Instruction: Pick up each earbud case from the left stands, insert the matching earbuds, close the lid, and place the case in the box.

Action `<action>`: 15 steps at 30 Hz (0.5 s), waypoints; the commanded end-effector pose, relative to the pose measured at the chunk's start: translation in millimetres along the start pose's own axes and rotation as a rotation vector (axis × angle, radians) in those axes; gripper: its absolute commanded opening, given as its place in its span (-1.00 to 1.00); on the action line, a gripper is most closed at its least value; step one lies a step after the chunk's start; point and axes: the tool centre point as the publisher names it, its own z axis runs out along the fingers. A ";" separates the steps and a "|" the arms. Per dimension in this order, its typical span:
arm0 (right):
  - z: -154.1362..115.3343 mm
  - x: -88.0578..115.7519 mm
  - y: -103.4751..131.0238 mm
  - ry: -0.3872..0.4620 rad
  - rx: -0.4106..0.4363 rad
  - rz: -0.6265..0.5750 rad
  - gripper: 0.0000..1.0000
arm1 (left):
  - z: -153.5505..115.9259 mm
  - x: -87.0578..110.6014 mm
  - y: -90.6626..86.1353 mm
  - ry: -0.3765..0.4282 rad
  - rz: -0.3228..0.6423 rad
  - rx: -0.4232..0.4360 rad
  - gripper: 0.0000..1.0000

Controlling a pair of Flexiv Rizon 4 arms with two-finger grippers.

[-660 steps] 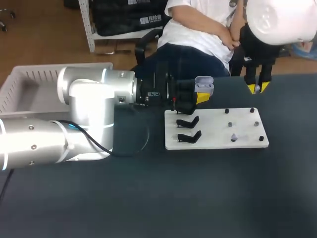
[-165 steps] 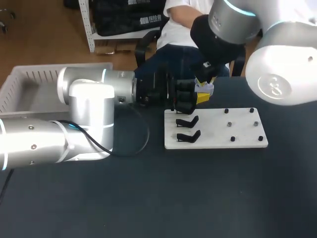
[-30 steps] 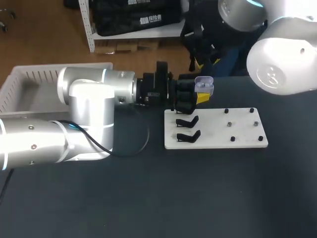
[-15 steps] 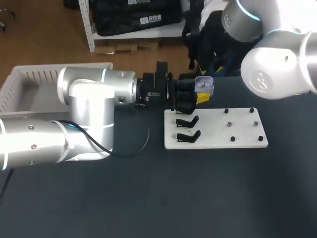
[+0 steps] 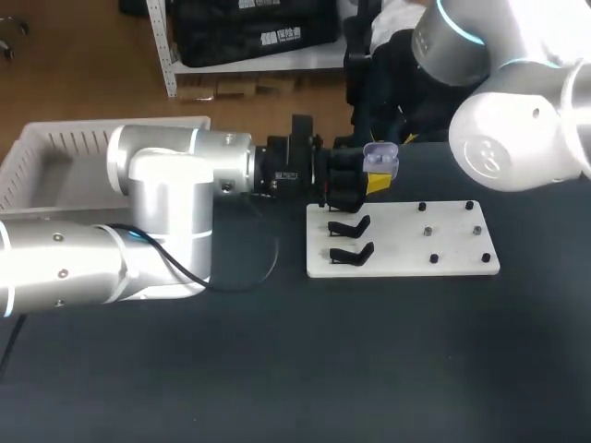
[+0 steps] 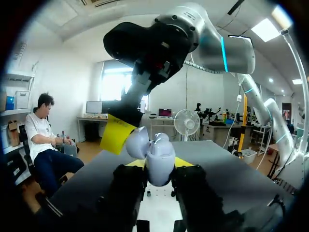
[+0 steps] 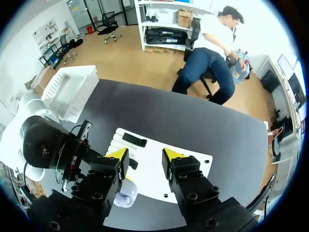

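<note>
— Where is the case (image 5: 379, 161)?
— It is clamped, lid (image 5: 380, 148) open, in the left gripper (image 5: 368, 181), over the counter (image 5: 369, 369). The right gripper (image 7: 145, 156) is spread, empty.
— Handling?
— Judged light and slippery; the body is best gripped, not the lid.

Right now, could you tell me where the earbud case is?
In the head view, the open earbud case sits clamped in the left gripper, beyond the far left corner of the white board.
</note>
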 end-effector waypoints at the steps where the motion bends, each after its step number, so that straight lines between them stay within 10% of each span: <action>1: -7.2 15.5 2.7 -0.030 0.004 0.007 -0.11 | -0.1 -0.2 -0.7 -0.005 0.004 -0.009 -1.00; 15: -36.2 28.9 -8.2 -0.142 0.036 0.114 -0.09 | -0.1 -0.2 -0.7 -0.005 0.004 -0.009 -1.00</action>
